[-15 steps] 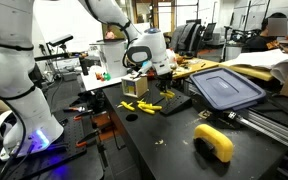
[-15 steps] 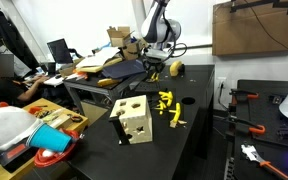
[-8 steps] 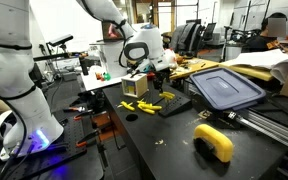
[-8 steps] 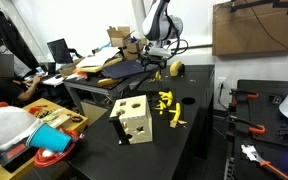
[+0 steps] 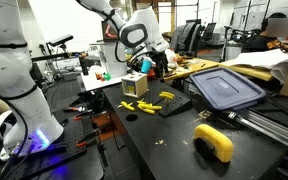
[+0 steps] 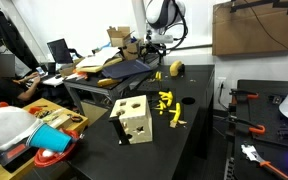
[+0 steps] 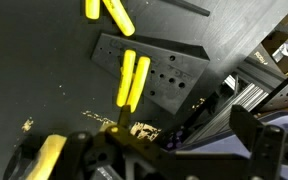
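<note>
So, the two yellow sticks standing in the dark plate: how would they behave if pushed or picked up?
The yellow sticks look straight and hard-edged, so they are probably stiff. They are thin, so likely light. They stand side by side in the holed dark plate, so a push would probably tilt them rather than slide them.

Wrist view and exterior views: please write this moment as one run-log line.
jaws: open | gripper: hovers above dark perforated plate | standing in plate: two yellow sticks, side by side
</note>
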{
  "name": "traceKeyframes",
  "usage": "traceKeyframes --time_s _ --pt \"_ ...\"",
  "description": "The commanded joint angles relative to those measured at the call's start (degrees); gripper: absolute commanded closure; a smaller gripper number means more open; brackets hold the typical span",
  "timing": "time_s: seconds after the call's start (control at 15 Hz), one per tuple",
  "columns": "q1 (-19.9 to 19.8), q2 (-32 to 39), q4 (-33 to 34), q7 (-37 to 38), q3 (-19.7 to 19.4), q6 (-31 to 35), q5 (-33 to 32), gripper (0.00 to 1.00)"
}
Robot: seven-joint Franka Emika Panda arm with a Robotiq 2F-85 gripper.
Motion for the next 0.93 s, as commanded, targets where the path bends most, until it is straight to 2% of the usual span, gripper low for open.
traceKeyframes --time_s 0.0,0.2,0.67,0.87 --pt "0.62 -5.14 -0.33 0.83 0.01 -5.50 -6.48 0.00" --pt "-0.14 -7.98 0.54 -1.51 1.84 -10.84 -9.19 0.00" --pt "-2.23 -10.34 2.65 -18.39 4.51 -26.11 -6.64 0.00" --pt "-2.37 -11.10 3.12 -23.06 5.09 -31.76 -7.30 0.00"
